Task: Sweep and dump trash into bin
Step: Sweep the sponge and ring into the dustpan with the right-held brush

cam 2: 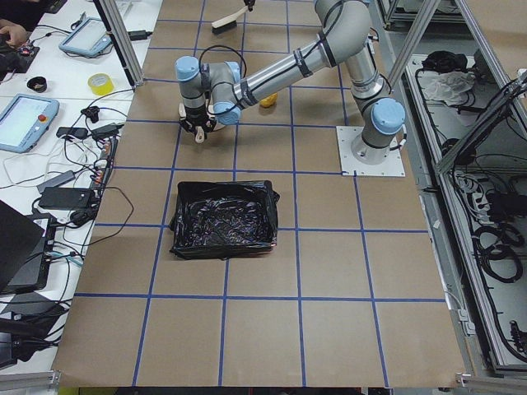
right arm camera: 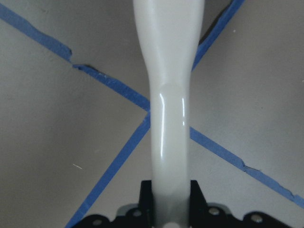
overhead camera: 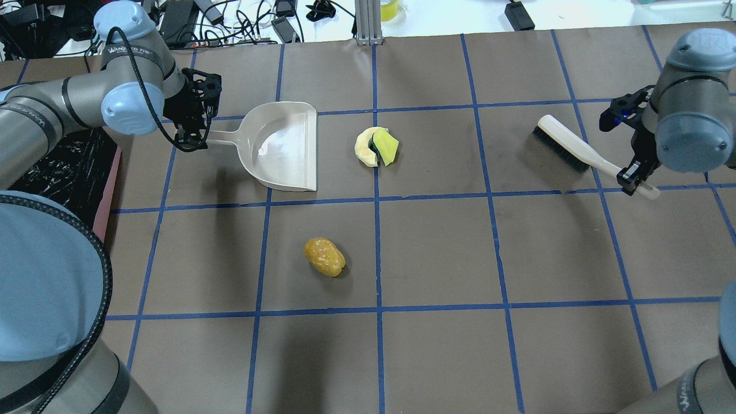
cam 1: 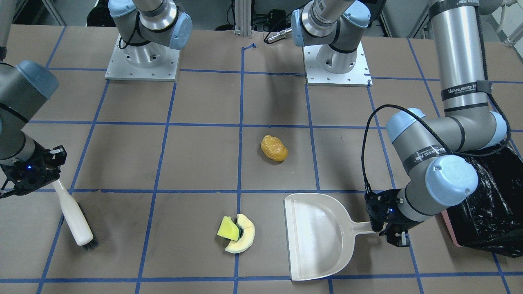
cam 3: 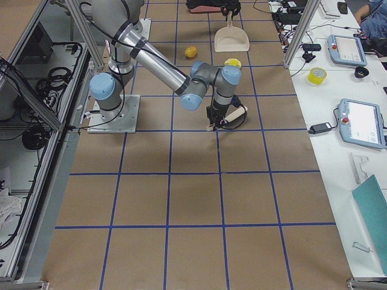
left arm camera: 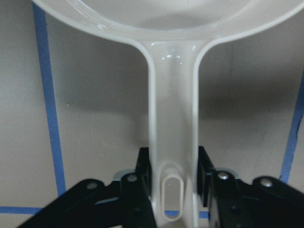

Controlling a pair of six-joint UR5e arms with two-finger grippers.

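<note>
The trash lies on the brown table: a golden-brown potato-shaped lump [overhead camera: 325, 257] [cam 1: 274, 148], and a yellow-green wedge [overhead camera: 386, 148] [cam 1: 229, 229] resting against a pale cream crescent slice [overhead camera: 364, 148] [cam 1: 245, 235]. My left gripper [overhead camera: 192, 138] [cam 1: 388, 230] is shut on the handle of a white dustpan [overhead camera: 282, 145] [cam 1: 316, 234] [left arm camera: 173, 142], whose mouth faces the wedge and slice. My right gripper [overhead camera: 632, 178] [cam 1: 49, 179] is shut on the handle of a white brush [overhead camera: 575, 148] [cam 1: 75, 218] [right arm camera: 168, 123] with black bristles. The pink bin with a black bag [cam 1: 486, 204] [overhead camera: 63, 172] [cam 2: 222, 218] stands beside the left arm.
Blue tape lines grid the table [overhead camera: 437, 253]. The two arm bases [cam 1: 143, 61] [cam 1: 337, 61] stand at the robot's side. Cables and devices [overhead camera: 241, 17] lie beyond the far edge.
</note>
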